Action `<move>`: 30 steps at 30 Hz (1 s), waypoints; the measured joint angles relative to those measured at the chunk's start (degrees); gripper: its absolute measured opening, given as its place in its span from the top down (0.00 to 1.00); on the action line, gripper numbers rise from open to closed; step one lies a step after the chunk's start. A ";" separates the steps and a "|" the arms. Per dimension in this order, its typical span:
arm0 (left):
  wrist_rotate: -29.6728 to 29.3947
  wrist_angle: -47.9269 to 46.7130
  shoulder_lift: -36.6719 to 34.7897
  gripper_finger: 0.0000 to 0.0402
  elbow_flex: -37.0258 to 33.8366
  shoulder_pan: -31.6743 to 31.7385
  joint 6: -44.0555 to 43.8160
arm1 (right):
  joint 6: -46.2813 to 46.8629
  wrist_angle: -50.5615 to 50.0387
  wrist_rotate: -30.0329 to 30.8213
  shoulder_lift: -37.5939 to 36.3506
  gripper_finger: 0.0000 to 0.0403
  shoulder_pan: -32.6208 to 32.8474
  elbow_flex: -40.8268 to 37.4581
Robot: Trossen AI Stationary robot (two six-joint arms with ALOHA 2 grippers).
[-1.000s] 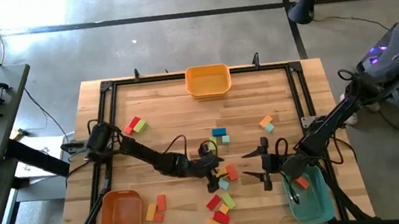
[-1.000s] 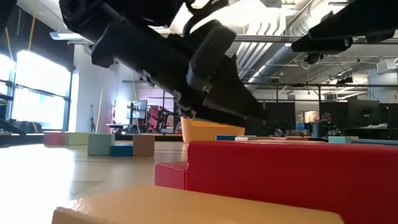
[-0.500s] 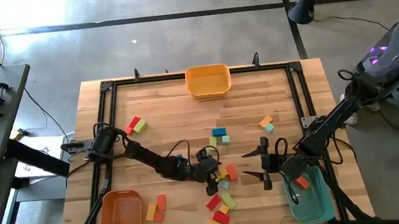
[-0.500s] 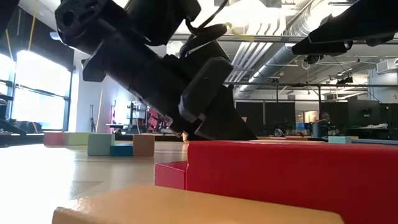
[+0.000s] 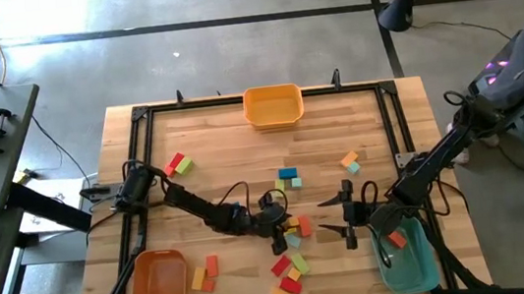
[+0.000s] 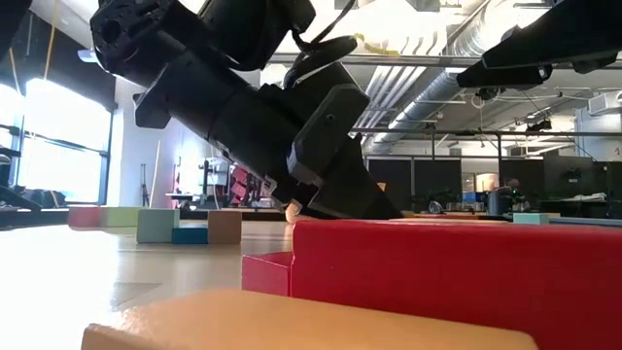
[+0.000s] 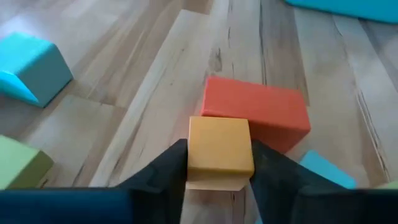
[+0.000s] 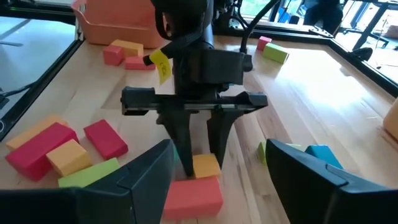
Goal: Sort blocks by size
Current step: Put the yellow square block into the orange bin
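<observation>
Blocks lie scattered on the wooden table (image 5: 223, 151). My left gripper (image 5: 288, 226) reaches into the cluster at the table's middle and is shut on a small yellow cube (image 7: 219, 146), which the right wrist view also shows (image 8: 205, 165). An orange-red block (image 7: 258, 117) lies just to the right of the cube. Green (image 7: 18, 165) and teal (image 7: 34, 68) blocks lie beside them. My right gripper (image 5: 332, 214) hangs open to the cluster's right, beside the teal bin (image 5: 409, 267), with nothing between its fingers. My left gripper pinches the small yellow cube by two opposite sides (image 7: 193, 155) between its two fingers (image 8: 183, 149). The fingers slant down onto it from the table's left. The cube appears to sit on the table, against the orange-red block.
An orange bin (image 5: 157, 290) stands at the near left, a yellow bin (image 5: 272, 106) at the far edge, the teal bin with an orange block (image 5: 397, 239) at the near right. Loose blocks lie at the left (image 5: 177, 164), middle (image 5: 289, 177), right (image 5: 350, 162) and near edge (image 5: 290, 280).
My left gripper has sunk a little onto the block cluster, and its fingers have shut on the yellow cube. My right gripper has kept still.
</observation>
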 joint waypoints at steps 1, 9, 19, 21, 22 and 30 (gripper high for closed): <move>-0.52 0.17 -0.01 0.74 0.00 0.00 -0.01 | -0.02 -0.12 0.00 0.00 0.37 0.00 0.00; -12.64 -9.29 -9.78 0.75 -0.03 -3.53 5.33 | 1.27 -0.77 -0.01 0.00 0.37 0.00 0.00; -15.29 -71.44 -23.32 0.75 15.90 -20.11 -14.07 | 0.09 -0.80 0.00 0.00 0.37 0.00 0.00; -8.99 -83.41 -22.18 0.75 20.57 -23.96 -25.74 | -0.02 -0.80 0.00 0.00 0.37 0.00 0.00; -5.81 -88.70 -21.62 0.75 22.64 -25.81 -32.33 | 0.08 -0.78 0.02 0.00 0.37 0.00 0.00; 14.18 -105.21 -20.55 0.75 25.63 -37.56 -73.60 | 0.10 -0.76 -0.09 0.00 0.37 0.00 0.00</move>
